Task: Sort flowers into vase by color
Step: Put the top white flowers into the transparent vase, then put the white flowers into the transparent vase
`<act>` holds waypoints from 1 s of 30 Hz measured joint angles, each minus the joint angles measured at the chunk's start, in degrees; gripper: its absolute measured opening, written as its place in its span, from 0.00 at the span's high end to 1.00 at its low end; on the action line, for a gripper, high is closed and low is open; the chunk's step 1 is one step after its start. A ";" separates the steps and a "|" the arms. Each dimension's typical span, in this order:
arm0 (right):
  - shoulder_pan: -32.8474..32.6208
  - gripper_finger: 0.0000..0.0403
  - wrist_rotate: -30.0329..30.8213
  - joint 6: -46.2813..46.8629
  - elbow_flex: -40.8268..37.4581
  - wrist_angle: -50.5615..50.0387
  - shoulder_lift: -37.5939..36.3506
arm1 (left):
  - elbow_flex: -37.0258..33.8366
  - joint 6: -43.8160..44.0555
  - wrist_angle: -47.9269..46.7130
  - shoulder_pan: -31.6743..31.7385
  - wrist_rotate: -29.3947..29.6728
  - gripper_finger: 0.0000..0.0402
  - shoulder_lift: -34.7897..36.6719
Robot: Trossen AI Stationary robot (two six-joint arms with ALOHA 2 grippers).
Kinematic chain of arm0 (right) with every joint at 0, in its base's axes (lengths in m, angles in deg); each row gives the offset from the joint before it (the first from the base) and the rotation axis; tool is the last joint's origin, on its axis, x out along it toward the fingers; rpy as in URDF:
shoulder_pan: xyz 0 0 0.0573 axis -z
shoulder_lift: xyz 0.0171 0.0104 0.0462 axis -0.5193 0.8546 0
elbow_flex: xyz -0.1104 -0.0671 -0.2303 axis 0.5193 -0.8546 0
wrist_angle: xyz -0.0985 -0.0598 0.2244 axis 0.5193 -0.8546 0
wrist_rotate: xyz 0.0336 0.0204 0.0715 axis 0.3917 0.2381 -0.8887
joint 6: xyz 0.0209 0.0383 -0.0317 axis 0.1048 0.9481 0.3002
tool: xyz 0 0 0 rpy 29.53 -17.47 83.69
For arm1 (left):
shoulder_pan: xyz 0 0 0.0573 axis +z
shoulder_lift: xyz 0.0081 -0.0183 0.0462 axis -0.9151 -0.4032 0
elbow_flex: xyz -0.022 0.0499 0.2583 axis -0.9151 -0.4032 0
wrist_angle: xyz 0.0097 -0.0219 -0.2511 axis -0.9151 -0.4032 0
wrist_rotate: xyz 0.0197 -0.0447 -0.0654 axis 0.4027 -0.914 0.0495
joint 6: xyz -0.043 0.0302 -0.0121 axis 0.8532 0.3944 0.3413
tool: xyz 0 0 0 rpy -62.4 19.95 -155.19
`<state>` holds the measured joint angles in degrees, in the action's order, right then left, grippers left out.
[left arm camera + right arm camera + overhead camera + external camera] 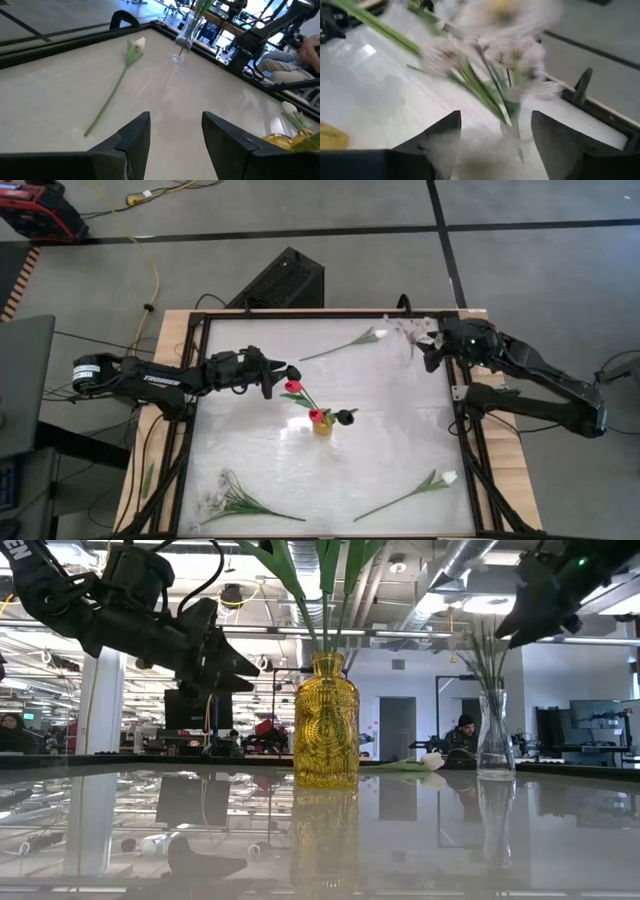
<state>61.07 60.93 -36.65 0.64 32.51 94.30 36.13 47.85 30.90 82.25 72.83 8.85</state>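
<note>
A yellow glass vase [322,425] stands mid-table with two red tulips [293,387] and two dark tulips [346,417] in it. A clear vase [494,735] near the far right corner holds sprays of tiny white blossoms [512,52]. One white tulip [136,45] lies flat near the far edge, another [447,477] near the near right corner, and a white spray [228,500] lies near the near left corner. My left gripper [175,117] hovers open and empty left of the yellow vase. My right gripper [495,117] is open, raised beside the clear vase's sprays.
A dark frame [468,442] rims the white table. Bare tabletop lies between the yellow vase and the lying flowers. A black box [282,280] sits on the floor beyond the far edge, and a person [462,735] sits in the room behind.
</note>
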 joint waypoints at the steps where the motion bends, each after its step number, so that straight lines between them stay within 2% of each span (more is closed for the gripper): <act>1: 0.00 0.33 -0.04 0.77 0.98 -1.26 0.25 | 0.00 0.02 -0.23 0.00 0.00 0.59 0.00; 4: 0.00 0.33 -2.65 1.53 4.26 -7.51 1.47 | 0.00 0.04 -0.63 0.00 -0.02 0.59 0.00; 8: -0.19 0.33 -11.32 3.78 7.71 -14.01 3.74 | 0.00 0.13 -0.70 -0.02 -2.23 0.59 0.00; 10: -0.17 0.33 -16.77 3.76 8.72 -16.11 4.74 | 0.00 0.11 -0.74 -0.02 -5.92 0.59 0.00; 13: -0.17 0.33 -25.50 3.58 9.29 -17.22 5.81 | 0.00 -0.82 -0.86 -0.46 -15.38 0.59 0.00; 16: -1.56 0.33 -31.08 4.12 9.29 -17.30 6.31 | 0.00 -0.90 -2.21 -2.97 -21.87 0.59 0.00; 21: -9.32 0.33 -32.56 7.44 9.29 -16.38 6.71 | 0.00 -1.07 -4.06 -10.95 -26.31 0.59 0.00; 25: -17.77 0.33 -30.05 11.87 9.29 -11.67 6.89 | 0.00 -1.00 -4.06 -20.04 -26.36 0.59 0.00; 27: -22.13 0.33 -28.73 13.68 9.29 -8.98 7.46 | 0.13 -0.19 -4.18 -25.44 -23.47 0.59 -0.03; 30: -28.29 0.33 -27.33 15.81 9.29 -5.93 9.23 | 1.93 -0.28 -5.20 -34.25 -14.91 0.59 -0.26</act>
<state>32.78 33.60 -20.85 9.93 26.59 103.53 38.06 47.57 25.70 48.00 57.92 8.59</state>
